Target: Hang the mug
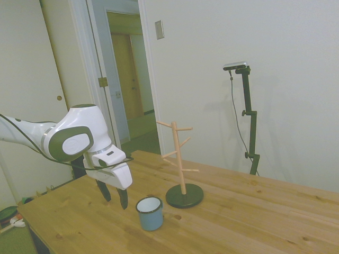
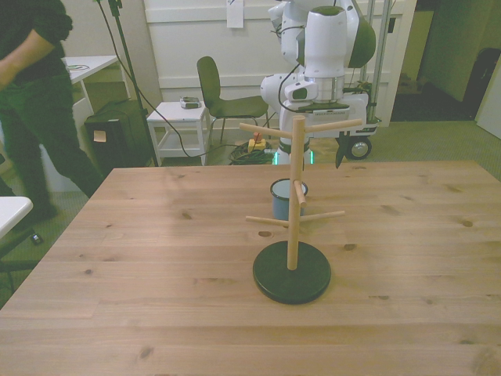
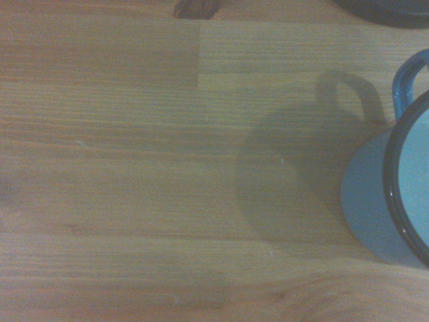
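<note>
The small light-blue enamel mug [image 1: 150, 214] stands upright on the table with its white inside showing. In the front view the mug [image 2: 279, 202] is partly hidden behind the pole of the wooden peg stand [image 2: 293, 196]. The wrist view catches the mug [image 3: 375, 208] at the picture's edge, its blue loop handle [image 3: 404, 86] pointing toward the stand's dark base [image 3: 392, 12]. My gripper [image 1: 114, 196] hangs open just above the table, beside the mug on the side away from the peg stand [image 1: 181, 164]. Nothing is between its fingers.
The peg stand has several bare pegs and a round black base [image 1: 184, 196] close to the mug. A person [image 2: 31, 94] stands past the table at the front view's left. A green chair [image 2: 223, 98] and a small white table [image 2: 178, 117] stand behind.
</note>
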Robot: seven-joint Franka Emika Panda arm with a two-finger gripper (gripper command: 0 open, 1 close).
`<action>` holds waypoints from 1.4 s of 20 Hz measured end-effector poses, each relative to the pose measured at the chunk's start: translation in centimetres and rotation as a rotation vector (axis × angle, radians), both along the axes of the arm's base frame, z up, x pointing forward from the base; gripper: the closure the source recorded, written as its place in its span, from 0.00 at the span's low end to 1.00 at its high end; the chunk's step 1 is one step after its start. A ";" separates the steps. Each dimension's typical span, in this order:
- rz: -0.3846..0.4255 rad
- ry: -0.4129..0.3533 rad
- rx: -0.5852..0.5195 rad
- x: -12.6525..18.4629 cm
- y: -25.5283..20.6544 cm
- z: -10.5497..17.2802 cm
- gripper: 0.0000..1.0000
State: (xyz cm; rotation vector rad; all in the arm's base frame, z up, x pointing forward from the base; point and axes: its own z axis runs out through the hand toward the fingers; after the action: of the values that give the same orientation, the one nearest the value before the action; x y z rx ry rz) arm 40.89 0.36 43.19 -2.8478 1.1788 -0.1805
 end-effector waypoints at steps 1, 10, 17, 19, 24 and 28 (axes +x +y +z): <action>0.000 0.002 0.000 0.0 0.0 0.0 0.00; -0.043 0.019 0.020 2.1 -1.0 -0.4 0.00; -0.072 -0.009 0.038 1.6 -4.3 0.7 0.00; -0.072 -0.011 0.041 1.6 -5.0 0.7 0.00; -0.074 -0.025 0.039 1.9 -5.8 1.4 0.00; -0.070 -0.029 0.030 2.4 -6.0 1.7 0.00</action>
State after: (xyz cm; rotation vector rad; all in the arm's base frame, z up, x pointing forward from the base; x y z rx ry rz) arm 43.27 -5.64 44.87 -2.7708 1.2660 -0.2048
